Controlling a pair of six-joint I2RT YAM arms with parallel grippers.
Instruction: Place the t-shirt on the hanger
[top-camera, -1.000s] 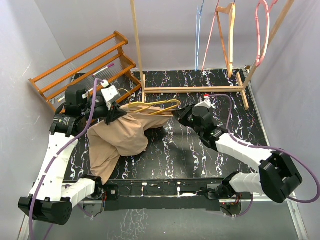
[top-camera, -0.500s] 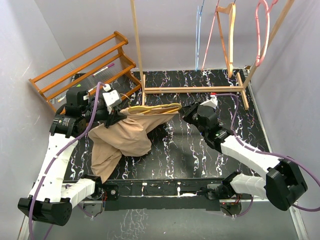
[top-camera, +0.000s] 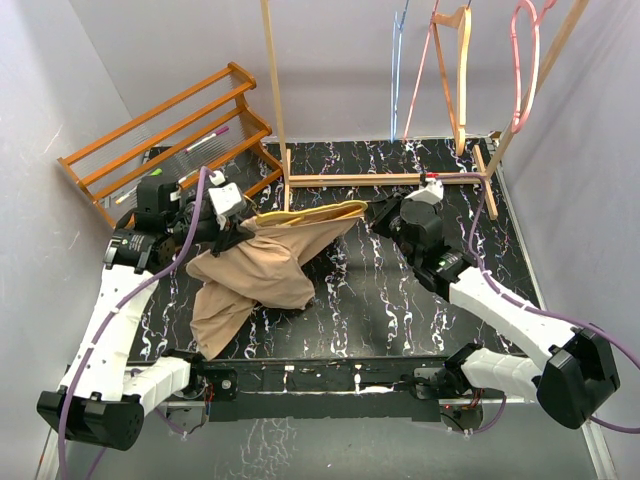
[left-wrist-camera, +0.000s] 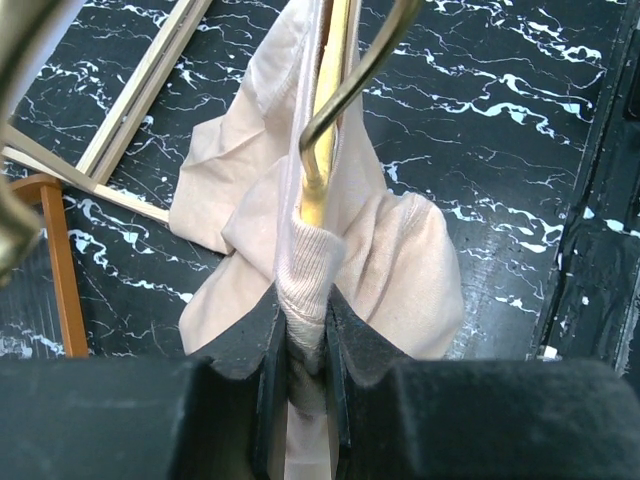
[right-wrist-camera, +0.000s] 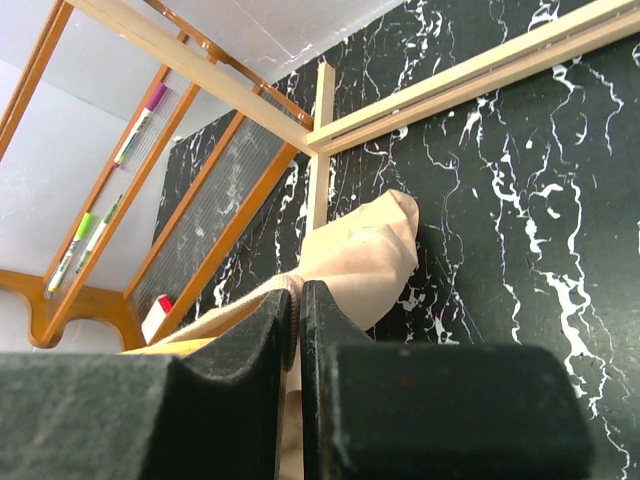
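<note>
T-shirt (top-camera: 260, 270) drapes from the raised hanger (left-wrist-camera: 320, 140) onto the black surface (top-camera: 380, 290), partly threaded. The left gripper (left-wrist-camera: 303, 320) clamps the ribbed collar and the right gripper (right-wrist-camera: 297, 300) pinches the far fabric edge. The hanger's long axis runs left-right between them. Next, probably, fabric gets drawn over the right shoulder.

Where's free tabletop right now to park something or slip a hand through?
Free: bare table between t-shirt and right arm, to the near edge; another strip right of that arm, in front of the rack base. Crowded: back middle, where left pincer and right pincer hold the t-shirt at the hanger.
</note>
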